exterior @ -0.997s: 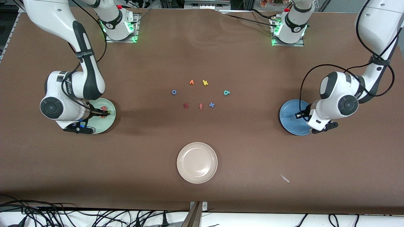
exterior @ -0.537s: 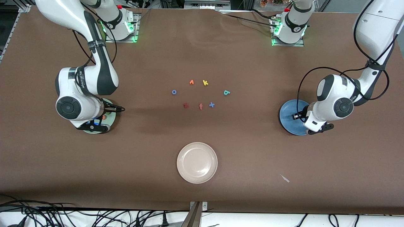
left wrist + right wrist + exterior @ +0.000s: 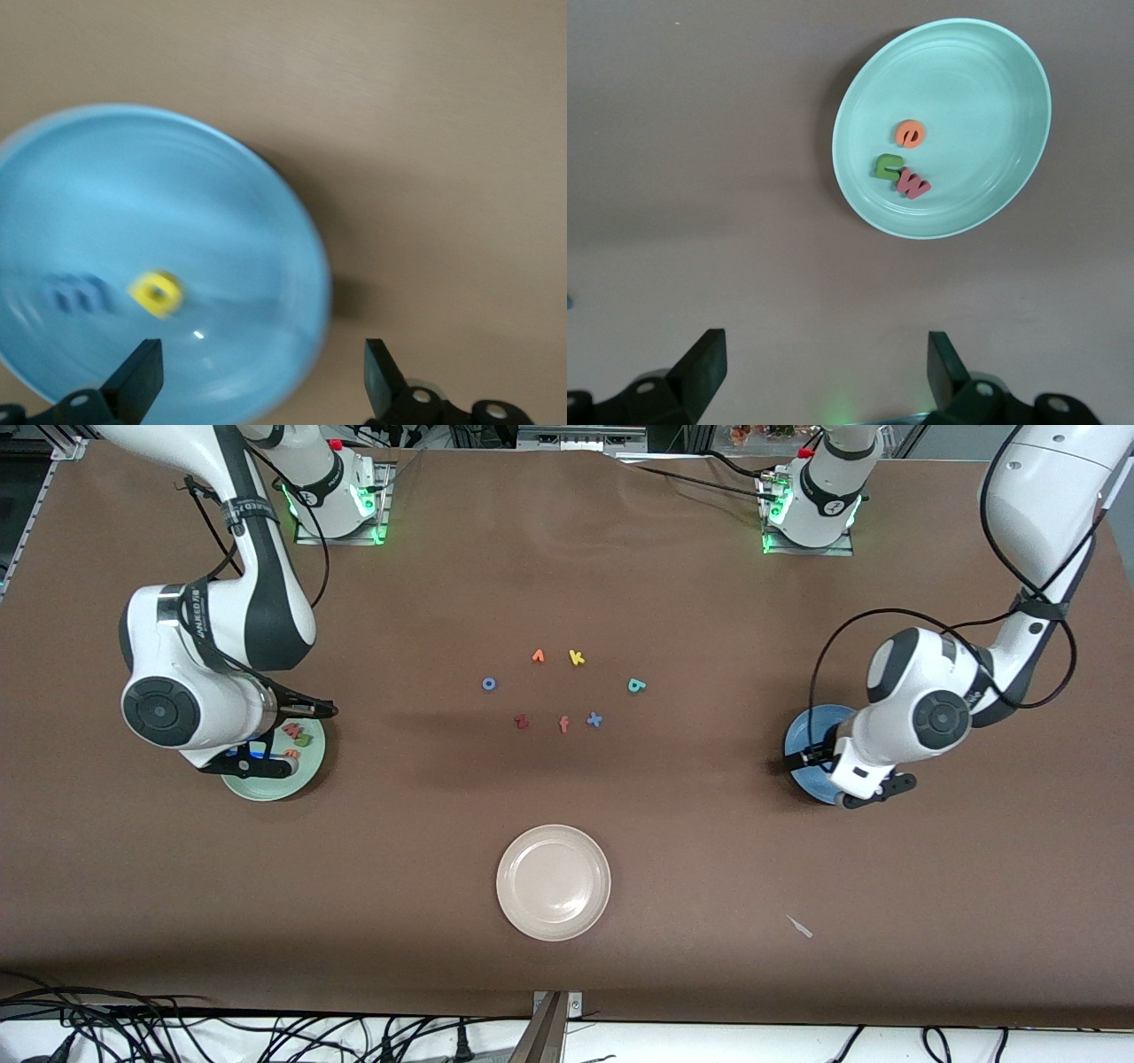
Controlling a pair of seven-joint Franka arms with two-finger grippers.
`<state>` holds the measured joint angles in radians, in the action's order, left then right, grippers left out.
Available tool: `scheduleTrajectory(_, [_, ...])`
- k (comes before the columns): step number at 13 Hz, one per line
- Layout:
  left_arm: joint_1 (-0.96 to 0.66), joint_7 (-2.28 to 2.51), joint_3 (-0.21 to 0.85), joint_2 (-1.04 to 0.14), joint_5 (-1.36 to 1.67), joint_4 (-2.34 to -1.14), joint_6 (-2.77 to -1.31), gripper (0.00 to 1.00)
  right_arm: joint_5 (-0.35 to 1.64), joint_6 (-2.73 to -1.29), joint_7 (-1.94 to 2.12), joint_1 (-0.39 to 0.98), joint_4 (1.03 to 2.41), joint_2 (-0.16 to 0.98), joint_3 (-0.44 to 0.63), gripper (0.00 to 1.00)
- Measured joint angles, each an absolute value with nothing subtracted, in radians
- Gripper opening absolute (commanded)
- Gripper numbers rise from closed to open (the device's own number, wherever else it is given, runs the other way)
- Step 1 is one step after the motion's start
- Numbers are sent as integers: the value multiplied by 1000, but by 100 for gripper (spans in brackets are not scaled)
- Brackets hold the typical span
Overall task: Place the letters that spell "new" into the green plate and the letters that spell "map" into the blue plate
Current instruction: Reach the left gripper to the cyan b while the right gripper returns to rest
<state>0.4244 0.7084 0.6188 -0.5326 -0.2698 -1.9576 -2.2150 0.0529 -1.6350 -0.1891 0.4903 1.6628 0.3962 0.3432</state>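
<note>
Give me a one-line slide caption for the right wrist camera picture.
Orange "e", olive-green "n" and pinkish-red "w" lie in the green plate.

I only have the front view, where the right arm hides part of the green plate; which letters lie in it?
Observer: In the right wrist view the green plate holds the orange e, olive n and red w.
Operator: And the blue plate under the left arm?
Observer: The left wrist view shows the blue m and yellow a in it; no teal letter shows there.
Operator: Is either gripper holding anything?
Observer: No: the left gripper over the blue plate and the right gripper beside the green plate are open, empty.
</note>
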Motion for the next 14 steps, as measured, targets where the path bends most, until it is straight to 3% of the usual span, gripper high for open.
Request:
scheduleTrajectory(4, [348,989,740,-534,-270,-1959,-2218,100,53,-1620,-135,463,1662,319,311,100])
scheduleTrajectory(7, [198,1206,741,-559,-270,-1966,-2295,100,46,-1619,-122,359,1661,226,206,100])
scheduleTrajectory(14, [63,1528,732,-666,-270,-1976,-2376,99,21,-1581,-102,227,1637,51,195,100])
